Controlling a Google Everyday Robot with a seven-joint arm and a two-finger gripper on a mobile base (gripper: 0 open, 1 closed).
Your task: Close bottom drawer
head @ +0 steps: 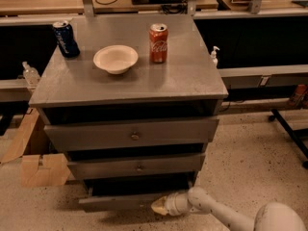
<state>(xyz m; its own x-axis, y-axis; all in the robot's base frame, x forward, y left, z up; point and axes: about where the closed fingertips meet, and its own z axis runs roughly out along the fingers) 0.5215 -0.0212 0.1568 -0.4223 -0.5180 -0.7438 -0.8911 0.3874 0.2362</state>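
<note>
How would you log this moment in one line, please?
bottom drawer: partly open | end effector: low, at the drawer's front, right of centre | task: not yet done

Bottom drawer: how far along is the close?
Done: the gripper is down near the floor at the right end of the bottom drawer front, apparently touching it. In hand: the push inward. Left: the drawer's front juts out past the middle drawer, with a dark gap showing above its panel, so it is only partly in and needs pushing the rest of the way.
</note>
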